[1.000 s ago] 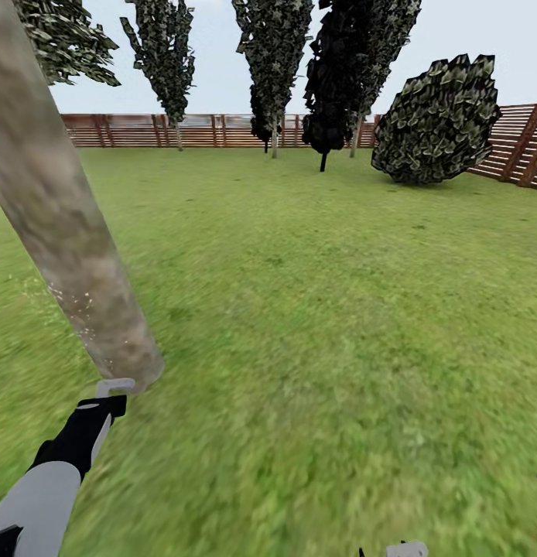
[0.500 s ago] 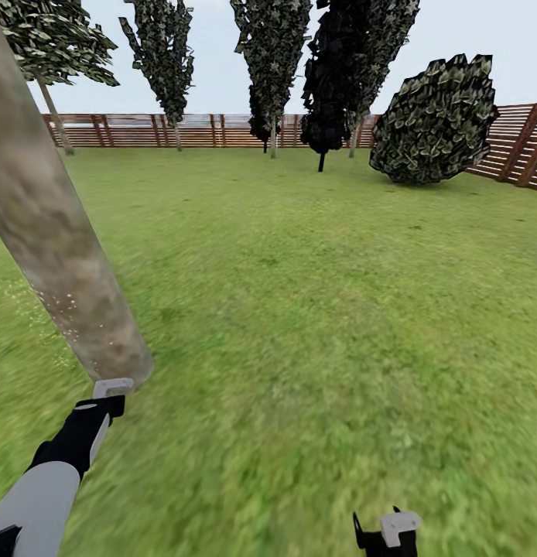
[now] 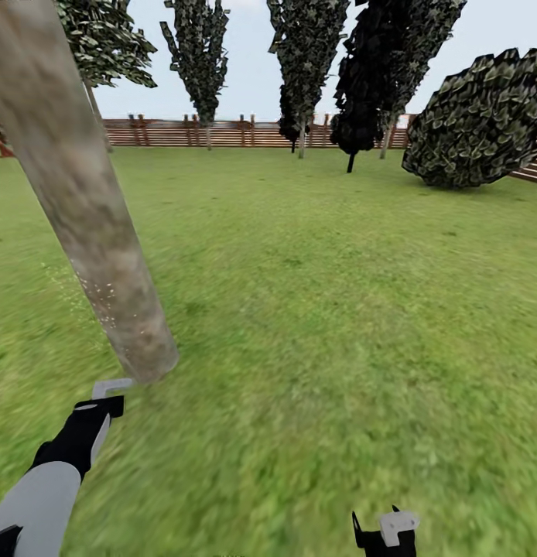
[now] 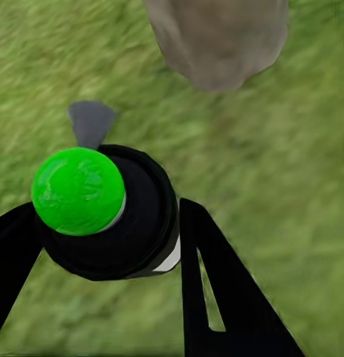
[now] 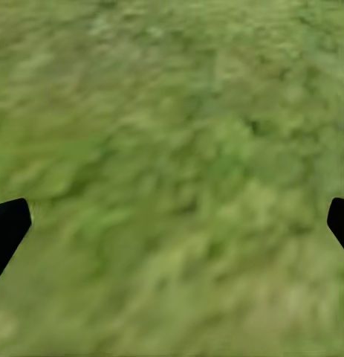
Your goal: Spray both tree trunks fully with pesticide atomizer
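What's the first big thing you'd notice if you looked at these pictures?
The thick pale grey-brown mottled tree trunk stands out first, leaning across the left of the head view, with tiny white specks low on it. Next comes the black-topped spray bottle with a bright green button, held between the left gripper jaws and pointing at the trunk's base over the green grass lawn.

A thick mottled tree trunk (image 3: 83,201) rises from the grass just ahead of the left gripper (image 3: 112,388), blocking the way forward on that side. To its right, open lawn (image 3: 338,309) stretches unobstructed to distant trees (image 3: 307,54), a shrub (image 3: 485,120) and the fence (image 3: 222,133).
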Available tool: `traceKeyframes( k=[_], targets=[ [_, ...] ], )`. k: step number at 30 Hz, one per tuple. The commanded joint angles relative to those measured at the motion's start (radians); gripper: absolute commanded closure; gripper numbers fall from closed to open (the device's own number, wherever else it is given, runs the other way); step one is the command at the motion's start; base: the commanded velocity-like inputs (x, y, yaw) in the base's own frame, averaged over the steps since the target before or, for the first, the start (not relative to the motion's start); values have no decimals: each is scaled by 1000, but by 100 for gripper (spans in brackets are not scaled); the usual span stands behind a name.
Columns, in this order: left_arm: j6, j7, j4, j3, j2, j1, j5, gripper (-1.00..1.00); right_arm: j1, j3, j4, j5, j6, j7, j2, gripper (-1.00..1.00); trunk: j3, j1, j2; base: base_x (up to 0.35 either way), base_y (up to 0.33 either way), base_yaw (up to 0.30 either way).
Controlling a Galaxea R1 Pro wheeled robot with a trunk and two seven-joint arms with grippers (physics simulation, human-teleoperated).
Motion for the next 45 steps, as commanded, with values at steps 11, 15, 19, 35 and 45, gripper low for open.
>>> traceKeyframes(
  k=[11, 15, 19, 35, 45],
  targets=[
    [-2, 1, 1, -1, -6, 0, -3, 100, 0, 0, 0, 0, 0, 0, -3, -100, -5, 0, 0, 202, -20, 199],
    [-2, 1, 1, -2, -8, 0, -3, 100, 0, 1, 0, 1, 0, 1, -3, -100, -5, 0, 0, 334, -73, 5],
    [-2, 1, 1, -2, -8, 0, -4, 100, 0, 0, 0, 0, 0, 0, -4, -100, -5, 0, 0, 335, -67, 0],
    [-3, 1, 1, -1, -9, 0, -2, 100, 0, 2, 0, 2, 0, 0, -3, -100, -5, 0, 0, 189, -186, 211],
    [-1, -2, 25, -2, -80, 0, -6, 100, 0, -1, -1, 0, -1, -1, -7, -100, -5, 0, 0, 6, -272, 12]
  ],
)
